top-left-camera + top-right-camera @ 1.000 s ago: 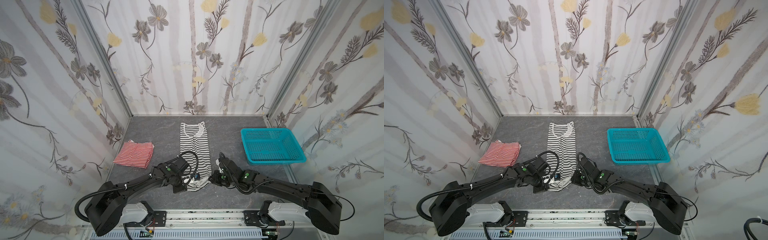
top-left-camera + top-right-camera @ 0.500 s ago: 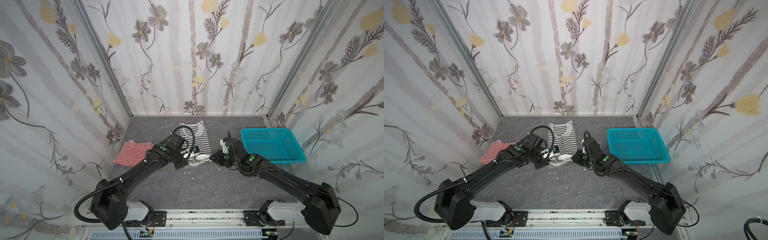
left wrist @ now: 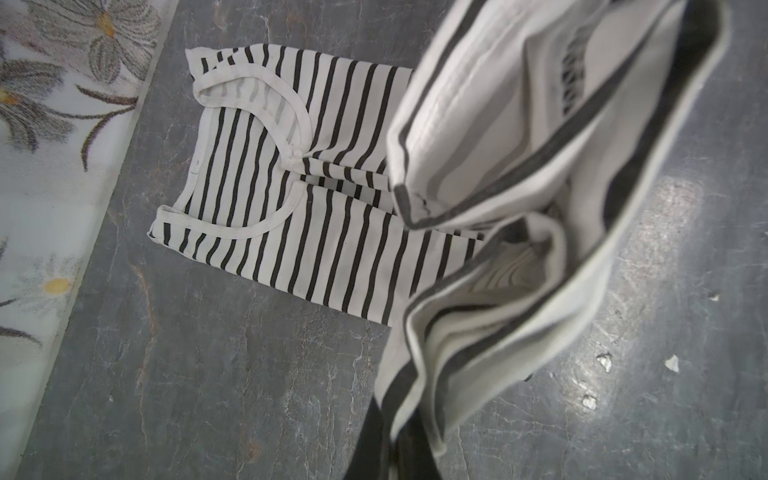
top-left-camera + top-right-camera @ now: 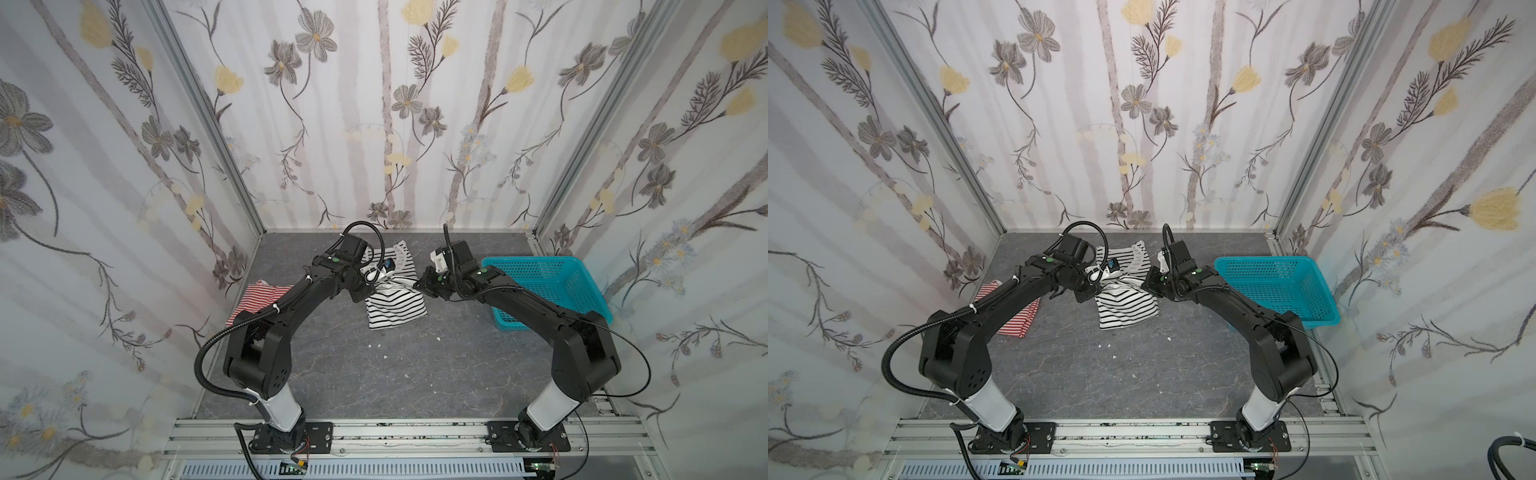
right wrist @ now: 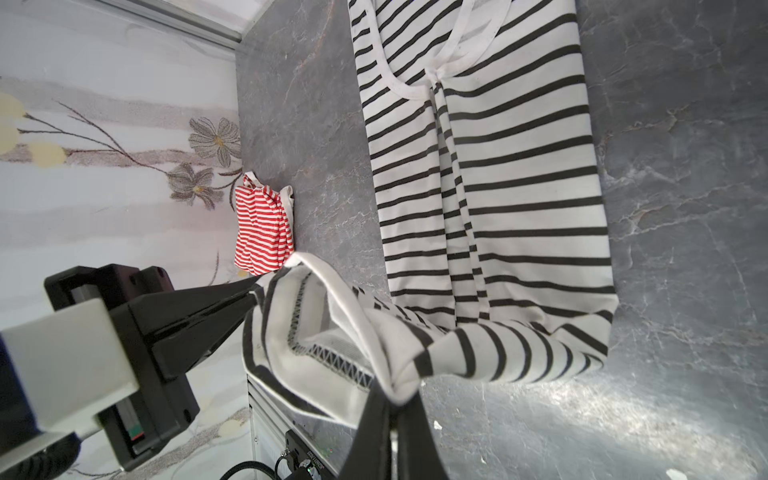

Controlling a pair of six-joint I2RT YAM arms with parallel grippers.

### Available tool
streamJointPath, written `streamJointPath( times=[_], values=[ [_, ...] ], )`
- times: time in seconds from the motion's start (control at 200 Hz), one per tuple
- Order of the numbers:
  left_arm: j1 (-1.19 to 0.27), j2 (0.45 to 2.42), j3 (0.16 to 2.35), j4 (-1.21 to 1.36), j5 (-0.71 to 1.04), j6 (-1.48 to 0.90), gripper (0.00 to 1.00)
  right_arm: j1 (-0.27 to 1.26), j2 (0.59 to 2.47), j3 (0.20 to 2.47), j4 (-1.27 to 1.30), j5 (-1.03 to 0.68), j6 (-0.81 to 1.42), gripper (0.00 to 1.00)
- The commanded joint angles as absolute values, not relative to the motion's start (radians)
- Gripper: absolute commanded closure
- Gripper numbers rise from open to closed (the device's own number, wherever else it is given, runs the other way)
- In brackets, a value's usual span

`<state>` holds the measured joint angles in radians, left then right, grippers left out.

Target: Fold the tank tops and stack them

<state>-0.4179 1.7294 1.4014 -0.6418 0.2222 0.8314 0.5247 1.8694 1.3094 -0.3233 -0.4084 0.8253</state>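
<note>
While the right gripper (image 5: 392, 402) pinches the striped top (image 5: 519, 208), print (image 5: 311, 454) blurs.

Beside the black-striped top (image 4: 395, 307), the red-striped top (image 4: 259, 299) is partly covered by the left arm (image 4: 291, 303). On its other side, a corner of the basket (image 4: 536, 260) is hidden by the right arm (image 4: 523, 301). The white specks (image 4: 377, 345) before it are too small to be identified.

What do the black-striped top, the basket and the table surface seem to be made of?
The black-striped top looks like soft, matte knit cloth: it drapes, creases, and shows a stitched hem. The basket is probably plastic: a rigid turquoise mesh with a smooth rim. The table has a gray, stone-like surface with pale veins and a slight sheen. I cannot tell whether it is real stone or a printed sheet.
</note>
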Motion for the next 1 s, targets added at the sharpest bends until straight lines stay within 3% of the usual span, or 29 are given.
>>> streamJointPath(
  times=[0.0,0.709,0.769,0.869,0.924,0.994],
  values=[
    [-0.398,1.792,1.449,-0.625,0.256,0.848,1.00,0.506,1.944,1.364,-0.322,-0.457,0.793,1.00],
    [-0.360,2.153,1.721,-0.609,0.179,0.776,0.97,0.380,2.348,1.702,-0.330,-0.561,0.781,1.00],
    [-0.360,2.173,1.744,-0.604,0.158,0.752,0.91,0.376,2.368,1.733,-0.328,-0.573,0.783,0.93],
    [-0.358,2.201,1.788,-0.591,0.107,0.706,0.72,0.369,2.381,1.768,-0.322,-0.582,0.790,0.68],
    [-0.357,2.198,1.800,-0.580,0.087,0.675,0.63,0.368,2.367,1.770,-0.323,-0.570,0.786,0.62],
    [-0.351,2.169,1.790,-0.558,0.084,0.641,0.60,0.370,2.317,1.738,-0.311,-0.536,0.770,0.60]
  ],
)
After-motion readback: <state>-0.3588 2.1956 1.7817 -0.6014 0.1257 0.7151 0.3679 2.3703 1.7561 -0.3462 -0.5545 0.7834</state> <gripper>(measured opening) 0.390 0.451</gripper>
